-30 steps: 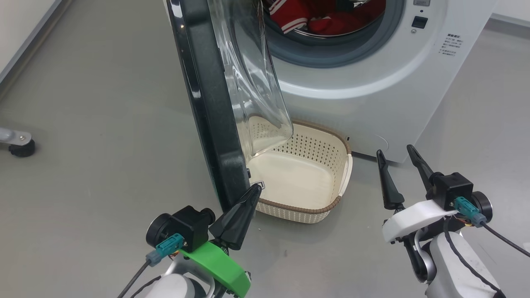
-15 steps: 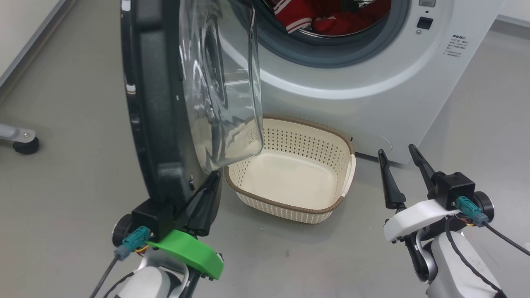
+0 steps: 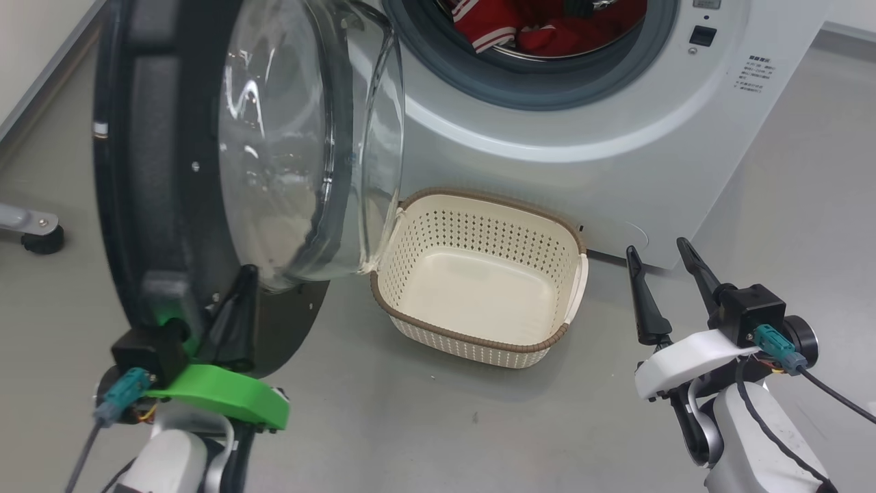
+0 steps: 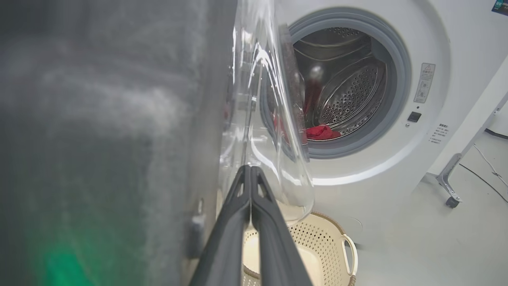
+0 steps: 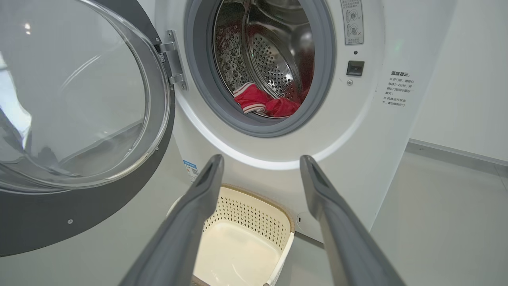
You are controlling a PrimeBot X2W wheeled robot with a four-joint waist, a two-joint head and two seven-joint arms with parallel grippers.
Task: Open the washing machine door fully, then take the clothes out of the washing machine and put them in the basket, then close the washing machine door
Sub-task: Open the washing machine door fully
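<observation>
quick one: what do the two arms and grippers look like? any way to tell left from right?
Both have two long, dark, tapered fingers on a black block with a teal connector. The left gripper has a bright green bracket; the right gripper a white bracket. Pale forearms; a black cable trails from the right connector.

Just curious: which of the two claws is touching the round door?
The left gripper, on the green bracket: shut, it lies against the washing machine door. The right gripper, on the white bracket, hangs open, touching nothing.
</observation>
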